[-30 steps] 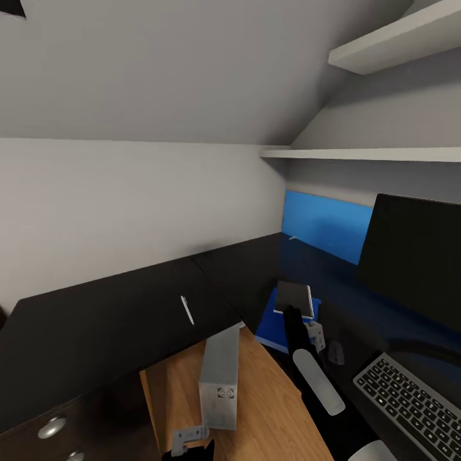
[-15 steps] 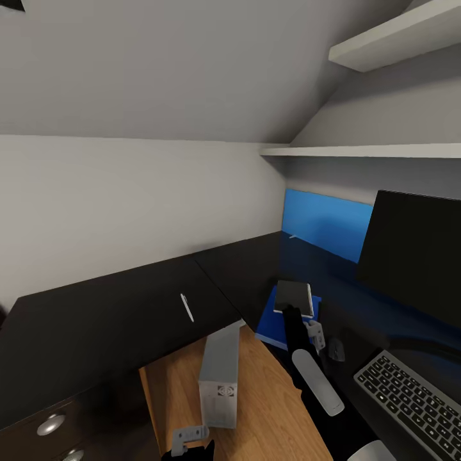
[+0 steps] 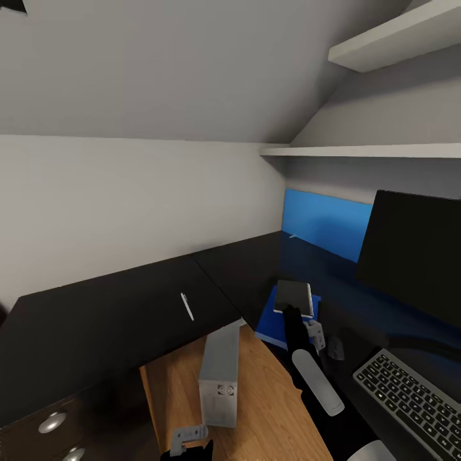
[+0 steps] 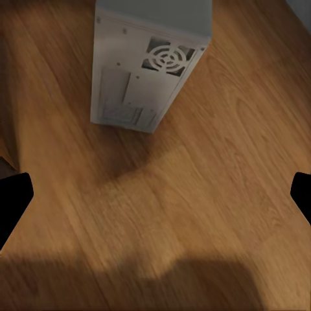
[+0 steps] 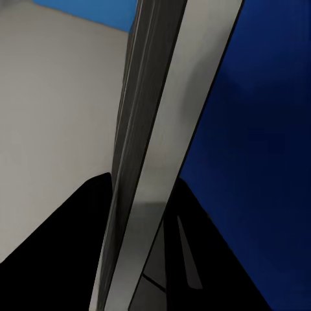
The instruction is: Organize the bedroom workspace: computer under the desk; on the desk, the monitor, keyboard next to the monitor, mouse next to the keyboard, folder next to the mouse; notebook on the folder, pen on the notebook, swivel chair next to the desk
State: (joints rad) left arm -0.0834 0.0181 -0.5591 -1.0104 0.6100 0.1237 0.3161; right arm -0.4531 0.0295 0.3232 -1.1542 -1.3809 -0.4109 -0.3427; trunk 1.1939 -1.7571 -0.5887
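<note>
Nothing has shifted since the earlier frames: right gripper (image 3: pixel 301 312) stays clamped on the notebook (image 3: pixel 294 296) over the folder (image 3: pixel 271 325), lower centre-right, release apparently pending; left gripper (image 4: pixel 155 194) open

The desk (image 3: pixel 115 320) carries the pen (image 3: pixel 187 308) to the left of the right gripper (image 3: pixel 296 312), the folder (image 3: pixel 272 323) beneath it, and the mouse (image 3: pixel 335 349), keyboard (image 3: pixel 410 400) and monitor (image 3: pixel 416 256) to its right. The wooden floor (image 3: pixel 269 410) carries the computer (image 3: pixel 219 374), standing upright ahead of the left gripper (image 3: pixel 189 442).
</note>
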